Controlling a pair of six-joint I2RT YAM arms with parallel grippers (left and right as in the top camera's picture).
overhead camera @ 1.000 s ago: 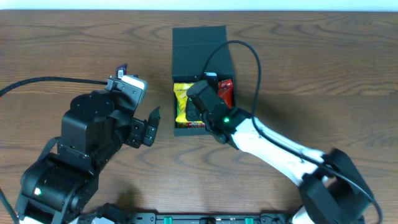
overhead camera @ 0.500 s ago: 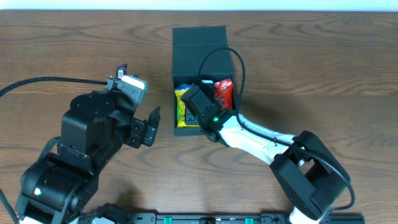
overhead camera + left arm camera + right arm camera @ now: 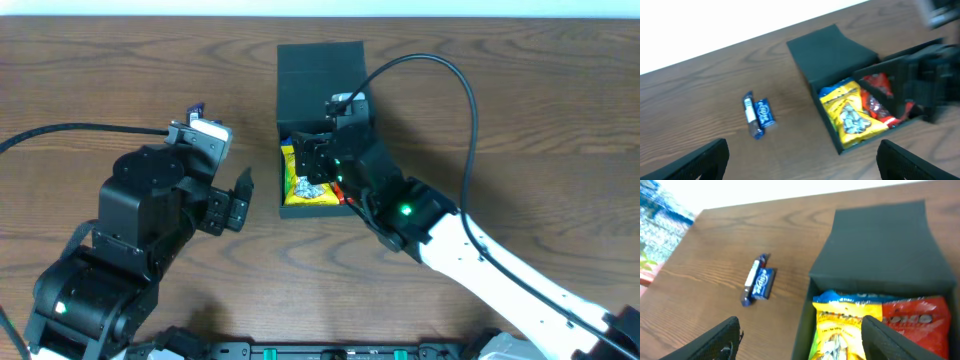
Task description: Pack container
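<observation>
The container (image 3: 320, 70) stands at the middle of the table (image 3: 500, 120), its lid (image 3: 880, 245) flipped open and leaning back. Inside, at least 3 packets lie together: a yellow packet (image 3: 837, 325) and a red packet (image 3: 915, 320) side by side, and a blue packet behind them. My right gripper (image 3: 800, 330) hangs just over the box's open mouth, fingers spread wide with nothing between them. My left gripper (image 3: 243, 200) waits beside the box's left wall, also spread and empty.

I judge 3 risks from here. My right fingers sit over the back and middle of the box, so a careless move could hook the rim and drag the box, or lift the yellow packet back out. The cable (image 3: 440, 65) on my right arm arcs near the lid and might knock it shut. Another blue packet (image 3: 757, 114) lies out on the table, well apart to the left, and it looks thin and flat, hard to pinch off the wood.

The table is dark, smooth-grained wood, likely slippery under a light box. Behind it runs a plain white wall (image 3: 715, 30).
</observation>
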